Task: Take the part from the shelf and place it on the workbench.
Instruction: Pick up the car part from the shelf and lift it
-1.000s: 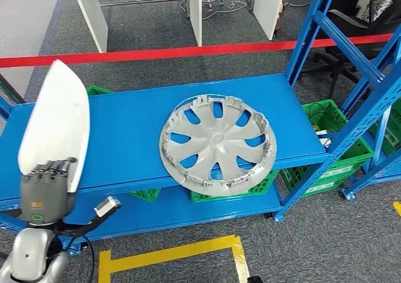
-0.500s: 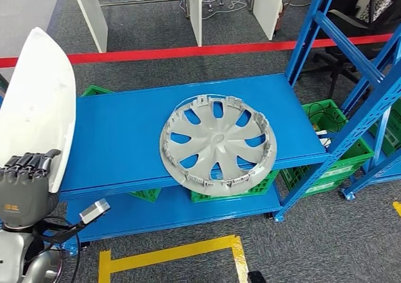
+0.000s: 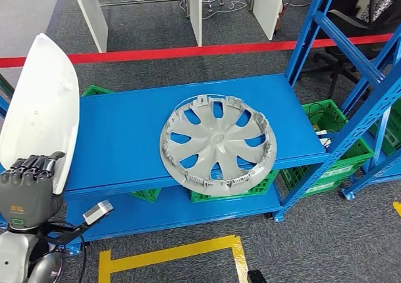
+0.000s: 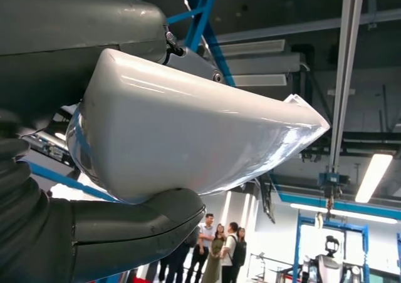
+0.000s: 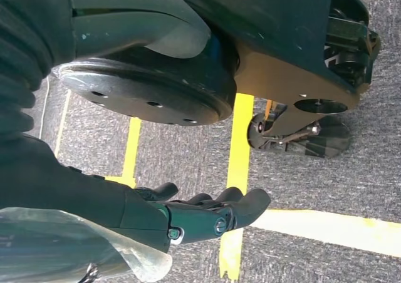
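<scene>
A smooth white shell-shaped part (image 3: 42,108) stands upright at the far left of the head view, held from below by my left hand (image 3: 28,192), off the left end of the blue shelf (image 3: 123,133). In the left wrist view the white part (image 4: 189,126) lies between the thumb (image 4: 118,233) and the fingers of that hand. A grey wheel cover (image 3: 217,142) lies flat on the shelf, overhanging its front edge. My right hand (image 5: 203,217) hangs over the floor with its fingers stretched out and nothing in it.
Green crates (image 3: 326,117) sit under and to the right of the shelf. Blue rack uprights (image 3: 331,32) rise at the right. Yellow floor lines (image 3: 170,255) run in front of the shelf, a red line (image 3: 189,50) and white table legs (image 3: 89,14) behind it.
My left hand has carried the white part to the left, away from the shelf, then settled slightly. The wheel cover has not moved.
</scene>
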You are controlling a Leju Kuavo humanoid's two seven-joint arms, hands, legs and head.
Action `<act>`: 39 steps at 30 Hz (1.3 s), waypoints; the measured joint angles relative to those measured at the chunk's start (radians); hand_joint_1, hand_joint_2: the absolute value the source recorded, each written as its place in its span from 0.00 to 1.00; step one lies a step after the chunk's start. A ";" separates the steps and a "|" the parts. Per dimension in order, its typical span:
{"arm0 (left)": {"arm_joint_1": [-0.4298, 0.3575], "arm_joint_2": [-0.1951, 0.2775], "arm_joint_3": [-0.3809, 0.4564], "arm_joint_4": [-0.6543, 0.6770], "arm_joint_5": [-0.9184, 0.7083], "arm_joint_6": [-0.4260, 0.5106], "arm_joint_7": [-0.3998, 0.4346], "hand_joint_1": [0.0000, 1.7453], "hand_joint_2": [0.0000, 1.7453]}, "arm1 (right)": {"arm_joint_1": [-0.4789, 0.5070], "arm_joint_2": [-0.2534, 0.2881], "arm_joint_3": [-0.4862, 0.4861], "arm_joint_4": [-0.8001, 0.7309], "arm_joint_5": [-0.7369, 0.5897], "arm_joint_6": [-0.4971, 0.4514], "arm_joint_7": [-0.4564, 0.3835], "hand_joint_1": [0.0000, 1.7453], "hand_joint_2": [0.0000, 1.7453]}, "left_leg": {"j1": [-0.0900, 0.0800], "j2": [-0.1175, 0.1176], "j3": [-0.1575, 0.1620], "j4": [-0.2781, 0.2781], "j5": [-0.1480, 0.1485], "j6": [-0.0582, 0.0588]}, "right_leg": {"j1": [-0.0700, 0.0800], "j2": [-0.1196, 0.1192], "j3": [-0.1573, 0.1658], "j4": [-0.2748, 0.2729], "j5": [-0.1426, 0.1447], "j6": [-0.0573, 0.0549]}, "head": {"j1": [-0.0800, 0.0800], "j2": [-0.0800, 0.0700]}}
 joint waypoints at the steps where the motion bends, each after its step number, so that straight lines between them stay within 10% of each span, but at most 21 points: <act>1: 0.002 -0.003 0.000 0.001 -0.001 0.000 -0.003 1.00 1.00 | 0.000 0.000 0.000 0.000 0.000 0.000 0.000 0.00 1.00 | 0.000 0.000 0.000 0.000 0.000 0.000 | 0.000 0.000 0.000 0.000 0.000 0.000 | 0.000 0.000; 39: 0.175 0.089 0.103 -0.112 -0.033 0.000 0.067 1.00 1.00 | -0.004 0.017 0.006 0.000 0.012 -0.012 0.014 0.00 1.00 | -0.003 0.001 -0.006 0.012 -0.004 0.008 | -0.002 0.000 0.000 -0.001 0.003 0.008 | 0.000 0.000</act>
